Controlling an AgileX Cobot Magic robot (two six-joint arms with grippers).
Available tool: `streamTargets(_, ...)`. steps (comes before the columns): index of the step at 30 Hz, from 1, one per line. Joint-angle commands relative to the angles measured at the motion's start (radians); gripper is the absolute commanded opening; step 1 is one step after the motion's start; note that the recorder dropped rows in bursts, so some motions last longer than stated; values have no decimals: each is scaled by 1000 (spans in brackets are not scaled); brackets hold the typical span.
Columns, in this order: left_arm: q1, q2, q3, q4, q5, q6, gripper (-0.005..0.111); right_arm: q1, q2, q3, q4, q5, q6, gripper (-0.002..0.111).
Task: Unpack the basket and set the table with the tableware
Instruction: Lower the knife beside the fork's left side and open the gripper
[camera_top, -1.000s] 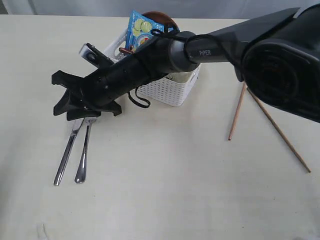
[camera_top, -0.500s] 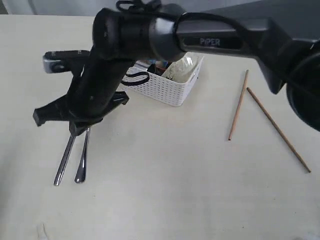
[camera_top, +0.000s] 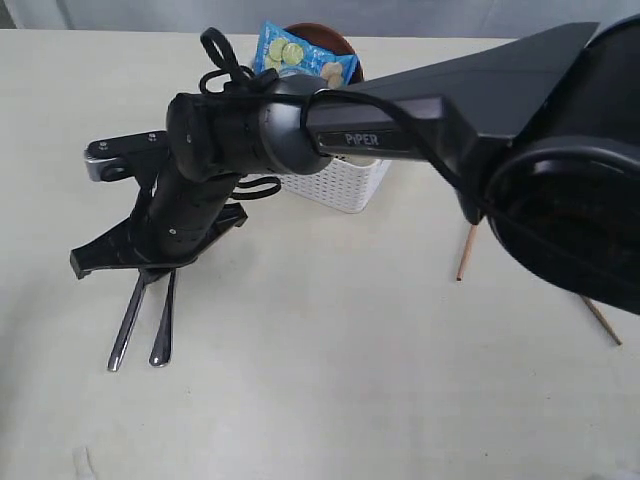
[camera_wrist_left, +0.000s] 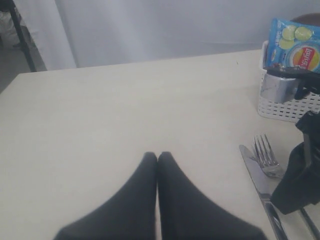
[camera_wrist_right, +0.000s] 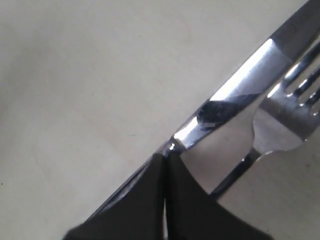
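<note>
- Steel cutlery is already out of the basket: the knife and the fork lie flat on the table, side by side with a narrow gap between them.
- Right gripper: the jaws are fully closed, tip against tip, with nothing between them. The tips sit directly over the knife, about where blade meets handle. The views do not show whether they touch the steel.
- Long axis: both pieces run nearly parallel. In the exterior view their handles point toward the near edge of the table, and their working ends lie under the gripper, toward the basket. In the right wrist view the knife runs obliquely to the seam between the closed fingers, neither along it nor square to it.
- Left gripper: the jaws are closed and empty. It hovers over bare table, with the cutlery near, off to one side.
- Nearer arm: the right arm reaches across the middle and stands above the cutlery. The basket is behind it, near its forearm and well apart from its tips.
- Remaining load: a blue chip bag and a dark round plate show above the basket rim. Other contents are hidden by the arm.
- Judgement: any next pick from the basket requires the right gripper to rise, open and travel back along its own forearm line. The knife needs no further grip.
</note>
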Motion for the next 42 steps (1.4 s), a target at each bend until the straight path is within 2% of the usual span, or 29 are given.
streamTargets(1,-5,-2,2,-4,-1,-2,0,-8,5,-1,-11,-30,-8,-1)
streamTargets(37,-5,-2,2,-1,-1,-2,0,-12,36,-1,-45,-116,-9,-1)
streamTargets(42,-5,-2,2,-1,-1,-2,0,-12,-15,-1,-48,-107,-18,-1)
